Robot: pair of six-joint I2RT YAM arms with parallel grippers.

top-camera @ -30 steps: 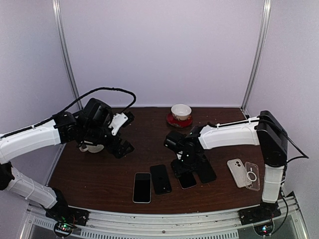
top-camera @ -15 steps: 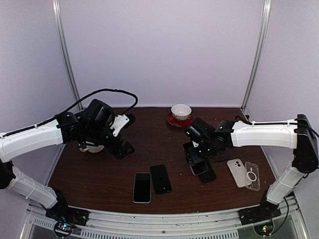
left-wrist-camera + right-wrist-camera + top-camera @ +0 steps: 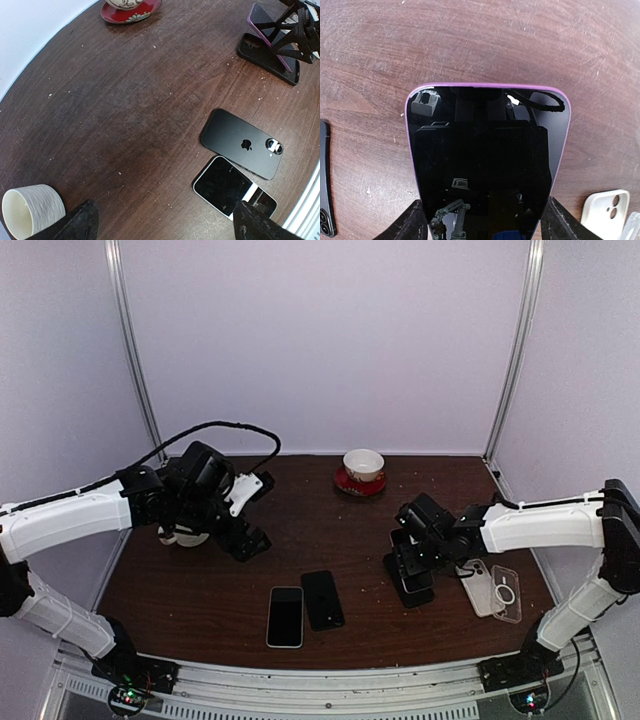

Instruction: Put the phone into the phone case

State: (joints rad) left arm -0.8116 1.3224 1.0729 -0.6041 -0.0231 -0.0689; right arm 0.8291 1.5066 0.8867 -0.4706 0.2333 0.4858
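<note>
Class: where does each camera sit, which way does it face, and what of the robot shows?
Top external: above, behind, facing down at the dark wooden table; left arm and right arm show.
Left wrist: looks down at the table; its open black fingers show.
Right wrist: facing down; fingers hold the purple-edged phone.
Shared: both wrist views show that phone.

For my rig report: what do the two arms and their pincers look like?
The left arm and the right arm have smooth white shells with black joints. The left pincer and the right pincer are mostly black, each with two fingers. A black cable loops above the left arm.
</note>
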